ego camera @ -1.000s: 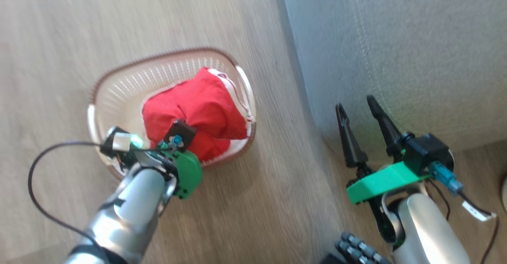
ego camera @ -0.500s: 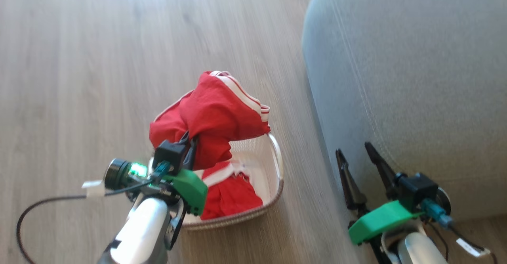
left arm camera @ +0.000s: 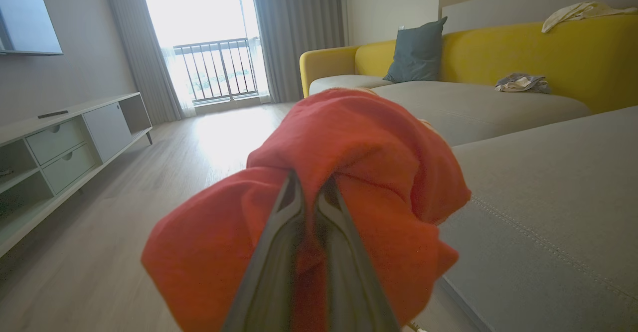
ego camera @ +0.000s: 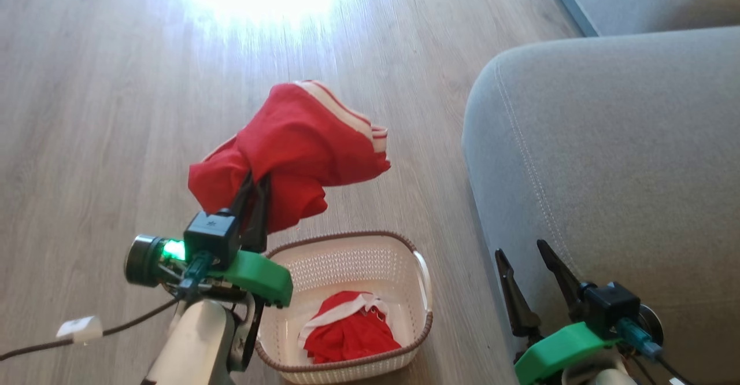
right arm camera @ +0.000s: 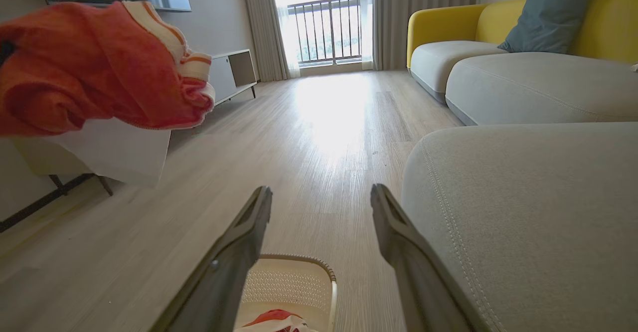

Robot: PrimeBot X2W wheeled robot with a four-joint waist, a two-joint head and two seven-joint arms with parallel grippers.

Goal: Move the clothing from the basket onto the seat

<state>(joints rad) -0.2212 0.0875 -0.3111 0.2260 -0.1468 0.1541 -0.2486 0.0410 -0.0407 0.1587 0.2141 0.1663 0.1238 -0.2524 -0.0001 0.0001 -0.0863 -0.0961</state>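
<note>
My left gripper (ego camera: pixel 256 181) is shut on a red garment (ego camera: pixel 295 148) with white striped trim, held in the air above and beyond the basket (ego camera: pixel 422 275). From the left wrist the same clothing (left arm camera: pixel 349 152) bulges around the closed fingers (left arm camera: pixel 279 242). A second red garment (ego camera: pixel 350 330) lies in the cream basket on the floor. The grey seat (ego camera: pixel 624 159) lies to the right. My right gripper (ego camera: pixel 526 255) stands open at the seat's near edge, empty. From the right wrist I see the held garment (right arm camera: pixel 94 68) at upper left, the basket (right arm camera: pixel 304 284) below, and the seat (right arm camera: pixel 528 207).
Wooden floor (ego camera: pixel 115 113) spreads left and ahead, with window glare. A yellow sofa (left arm camera: pixel 523 53) with a dark cushion (left arm camera: pixel 416 50) and loose cloths stands beyond the seat. A low TV cabinet (left arm camera: pixel 65 137) lines the left wall. A cable (ego camera: pixel 87 330) trails from my left wrist.
My left gripper has lifted the red garment out of the basket and raised it clear, uncovering a second garment inside. The head camera has tilted up. The right gripper has stayed open.
</note>
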